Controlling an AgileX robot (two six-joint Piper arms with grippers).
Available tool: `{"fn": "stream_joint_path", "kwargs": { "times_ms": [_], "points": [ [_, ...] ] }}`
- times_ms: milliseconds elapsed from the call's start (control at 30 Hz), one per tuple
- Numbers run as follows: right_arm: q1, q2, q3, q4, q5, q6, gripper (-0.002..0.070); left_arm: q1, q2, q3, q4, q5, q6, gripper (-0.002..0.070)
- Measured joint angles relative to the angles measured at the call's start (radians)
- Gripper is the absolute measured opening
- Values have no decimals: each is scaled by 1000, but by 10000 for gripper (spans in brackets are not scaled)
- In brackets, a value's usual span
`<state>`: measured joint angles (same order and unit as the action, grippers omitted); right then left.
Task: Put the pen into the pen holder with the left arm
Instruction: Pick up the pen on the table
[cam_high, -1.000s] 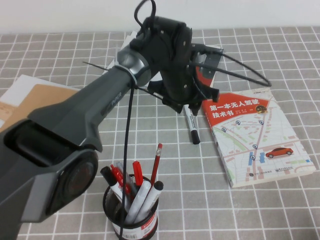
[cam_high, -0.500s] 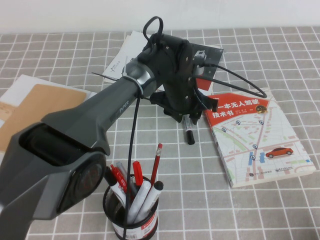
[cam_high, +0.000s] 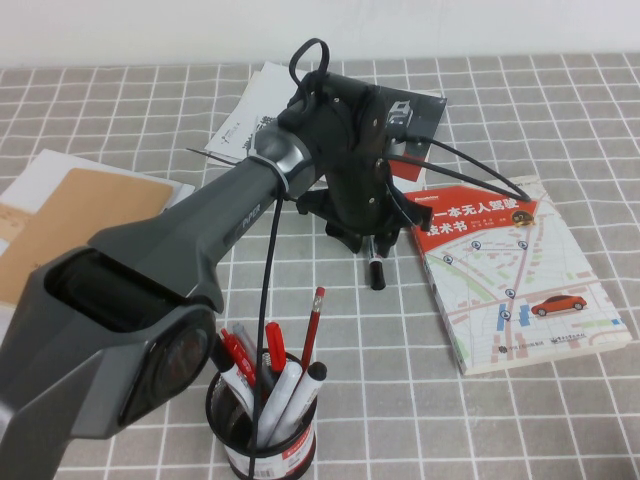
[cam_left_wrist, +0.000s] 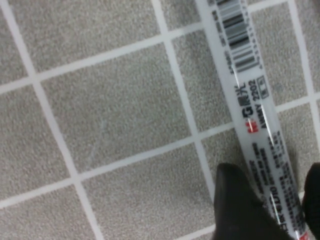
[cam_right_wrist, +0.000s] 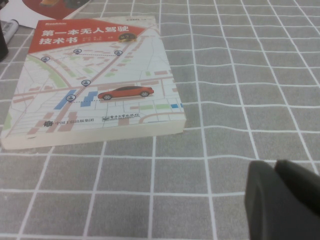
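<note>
The pen (cam_high: 376, 274) lies on the checked cloth beside a book; only its black end shows under the left arm in the high view. In the left wrist view its whitish barrel with dark print (cam_left_wrist: 245, 90) runs between the two black fingers. My left gripper (cam_high: 370, 245) is low over it, and its fingers (cam_left_wrist: 240, 205) sit against both sides of the barrel. The black mesh pen holder (cam_high: 262, 425) stands at the near edge with several pens inside. My right gripper (cam_right_wrist: 280, 172) is shut and empty above bare cloth, out of the high view.
A book with a red-and-map cover (cam_high: 510, 270) lies right of the pen, and shows in the right wrist view (cam_right_wrist: 95, 85). A brown envelope on white sheets (cam_high: 80, 210) lies at the left. Papers (cam_high: 250, 110) lie behind the arm.
My left gripper has come down over the pen, covering most of the barrel. The pen's visible black end has shifted slightly to the left.
</note>
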<state>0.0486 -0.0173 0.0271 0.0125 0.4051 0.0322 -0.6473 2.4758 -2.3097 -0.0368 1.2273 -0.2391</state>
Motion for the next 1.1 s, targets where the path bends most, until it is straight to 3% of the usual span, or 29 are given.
{"fn": "stream_joint_path", "kwargs": {
  "times_ms": [100,200,533,767,1100],
  "points": [
    [0,0,0,0,0,0,-15,0,0,0,6,2,0,221],
    [0,0,0,0,0,0,-15,4,1,0,13,4,14,107],
    [0,0,0,0,0,0,-15,8,-16,0,9,7,114,106],
    [0,0,0,0,0,0,-15,1,-164,26,28,9,190,105],
    [0,0,0,0,0,0,-15,-64,-491,246,204,14,180,105]
  ]
}}
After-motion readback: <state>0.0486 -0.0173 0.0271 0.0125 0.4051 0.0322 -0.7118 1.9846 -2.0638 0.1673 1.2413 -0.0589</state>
